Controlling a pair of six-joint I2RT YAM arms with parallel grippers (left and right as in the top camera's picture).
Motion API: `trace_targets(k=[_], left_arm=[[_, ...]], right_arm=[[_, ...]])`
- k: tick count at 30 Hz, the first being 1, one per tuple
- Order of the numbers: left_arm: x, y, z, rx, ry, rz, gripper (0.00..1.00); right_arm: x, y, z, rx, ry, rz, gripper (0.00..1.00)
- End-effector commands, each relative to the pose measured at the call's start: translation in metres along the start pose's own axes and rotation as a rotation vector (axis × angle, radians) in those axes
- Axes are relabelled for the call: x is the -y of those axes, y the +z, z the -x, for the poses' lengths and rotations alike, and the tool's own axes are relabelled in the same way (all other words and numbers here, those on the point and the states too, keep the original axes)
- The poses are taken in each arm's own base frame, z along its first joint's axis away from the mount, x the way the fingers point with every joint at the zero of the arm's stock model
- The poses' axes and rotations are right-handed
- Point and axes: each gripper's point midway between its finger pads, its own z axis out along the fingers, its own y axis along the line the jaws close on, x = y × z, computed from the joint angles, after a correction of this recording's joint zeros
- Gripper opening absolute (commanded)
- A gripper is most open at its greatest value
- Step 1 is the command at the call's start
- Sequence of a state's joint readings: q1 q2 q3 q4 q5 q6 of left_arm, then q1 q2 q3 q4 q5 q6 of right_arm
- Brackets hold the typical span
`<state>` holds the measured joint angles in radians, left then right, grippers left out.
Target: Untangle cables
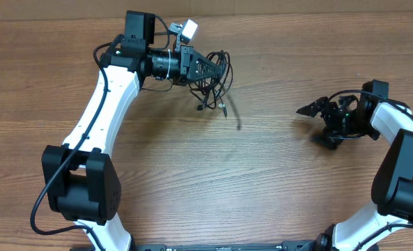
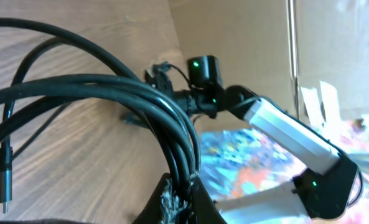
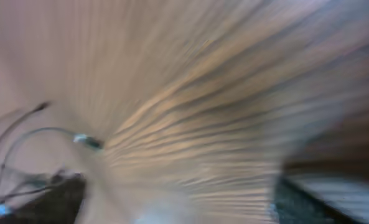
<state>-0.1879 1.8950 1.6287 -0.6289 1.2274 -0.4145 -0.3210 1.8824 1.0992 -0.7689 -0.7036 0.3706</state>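
**Left tool clenched on the cable bunch, right tool apart at the right side**

The thin black flexible cables (image 1: pixel 220 84) with small plugs are in the upper middle of the overhead frame, at the tip of the left tool (image 1: pixel 215 68). This tool is clenched on them. In the left wrist view the cords (image 2: pixel 109 87) are smooth, round and slightly shiny. Several run side by side as one thick bundle that bends down into the black fingers (image 2: pixel 187 202) at the bottom edge.

Seen from above, the bunch is a loose knot of small loops. Its long axis goes about from the top to the bottom of the frame, and a few free ends point to the lower right. In the left wrist view one cord hangs at the lower left edge. Its dark straight plug (image 2: pixel 4 180) stands nearly upright, with the tip downward.

The brown wooden desk (image 1: pixel 192 174) has a fine grain that runs from left to right in the overhead frame.

The right tool (image 1: pixel 306 109) is black and lies at the right side of the overhead frame, well apart from the bunch. It points to the left. It is released. The right wrist view is strongly blurred and shows only streaked wood grain and some thin dark cords (image 3: pixel 22 134) at the left, one with a pale tip.
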Motion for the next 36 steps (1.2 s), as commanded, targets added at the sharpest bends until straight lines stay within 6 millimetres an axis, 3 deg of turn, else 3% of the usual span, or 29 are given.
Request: trace_targets(k=[1,3,6,10,15,19,25,28,30,36], left_arm=[[-0.011,-0.001,0.002,0.024,-0.041,0.081,0.04],[-0.038,-0.006,0.005,0.083,-0.214,0.229,0.04],[-0.066,-0.01,-0.001,0.144,-0.422,0.386,0.04],[-0.062,0.005,-0.011,0.108,-0.408,0.402,0.04],[-0.051,0.028,-0.024,0.041,-0.337,0.394,0.04],[-0.058,0.027,-0.026,0.051,-0.344,0.439,0.04],[-0.079,0.014,-0.027,0.099,-0.404,0.561,0.04],[-0.091,0.006,-0.036,0.146,-0.571,0.643,0.05],[-0.099,0.0,-0.048,0.187,-0.745,0.708,0.04],[-0.095,0.019,-0.042,0.214,-0.662,0.726,0.04]], right_arm=[[-0.053,-0.01,-0.027,-0.127,-0.217,0.346,0.75],[-0.067,-0.018,-0.043,-0.162,-0.328,0.463,0.77],[-0.069,-0.018,-0.06,-0.192,-0.416,0.492,0.84],[-0.073,-0.011,-0.078,-0.236,-0.496,0.492,0.83],[-0.087,0.009,-0.106,-0.322,-0.571,0.481,0.68],[-0.098,0.02,-0.127,-0.382,-0.607,0.491,0.59],[-0.126,0.012,-0.136,-0.452,-0.464,0.616,0.59],[-0.141,0.004,-0.133,-0.491,-0.374,0.679,0.59],[-0.143,0.011,-0.125,-0.517,-0.23,0.605,0.57],[-0.136,0.027,-0.123,-0.549,0.039,0.437,0.56]])
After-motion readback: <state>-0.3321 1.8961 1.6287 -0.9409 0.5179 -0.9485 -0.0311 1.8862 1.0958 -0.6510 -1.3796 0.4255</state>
